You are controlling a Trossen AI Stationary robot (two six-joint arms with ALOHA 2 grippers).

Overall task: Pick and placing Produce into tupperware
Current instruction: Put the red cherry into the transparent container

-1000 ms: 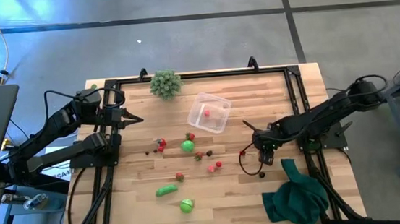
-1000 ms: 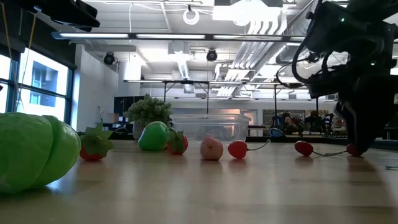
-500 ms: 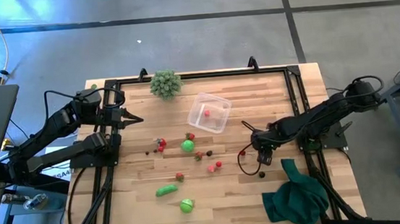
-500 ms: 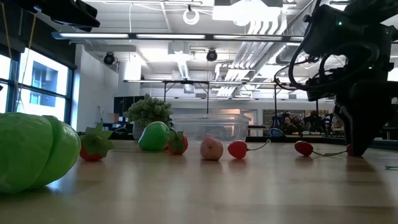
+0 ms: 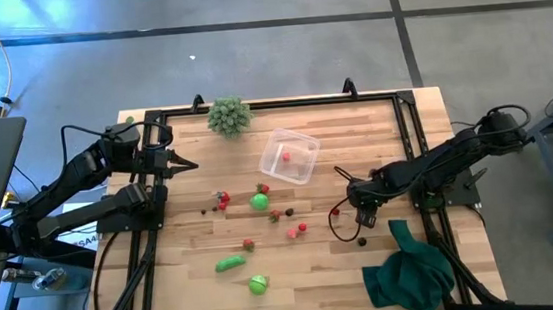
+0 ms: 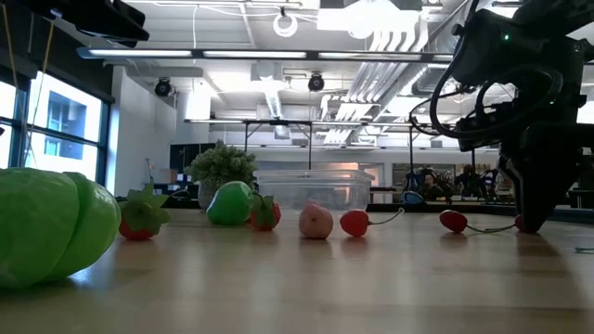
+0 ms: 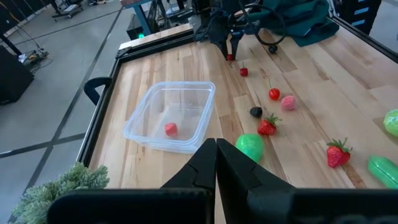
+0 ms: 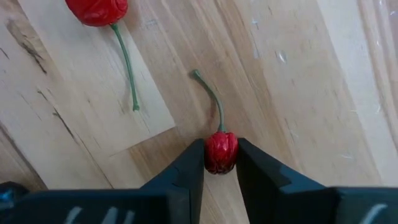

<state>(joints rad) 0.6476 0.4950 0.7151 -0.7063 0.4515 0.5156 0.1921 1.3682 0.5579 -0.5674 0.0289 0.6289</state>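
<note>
My right gripper (image 5: 360, 211) points down at the table's right part, shut on a small red cherry (image 8: 221, 151) with a green stem. A second stemmed cherry (image 8: 96, 9) lies beside it. The clear tupperware (image 5: 290, 155) stands at the far middle with one red piece (image 7: 171, 129) inside. More produce lies loose in the middle: a green ball (image 5: 259, 203), strawberries, a pink piece (image 5: 292, 232), a green oblong one (image 5: 230, 264) and a green round one (image 5: 258, 284). My left gripper (image 5: 189, 166) waits shut above the left edge. My right gripper pinches the cherry's round red body (image 8: 221, 163) between its two fingers, one on each side. The fingers come from above, pointing down. The cherry sits on the wooden table, and its stem (image 8: 211, 96) runs out free ahead of the fingers.
A green potted plant sits at the far edge and a dark green cloth (image 5: 407, 272) lies at the near right corner. A dark berry (image 5: 362, 240) lies just near of my right gripper. Black frame rails (image 5: 409, 123) run along the table's sides.
My right gripper has shut its fingers onto the cherry without leaving its place. The cherry has stayed on the table.
</note>
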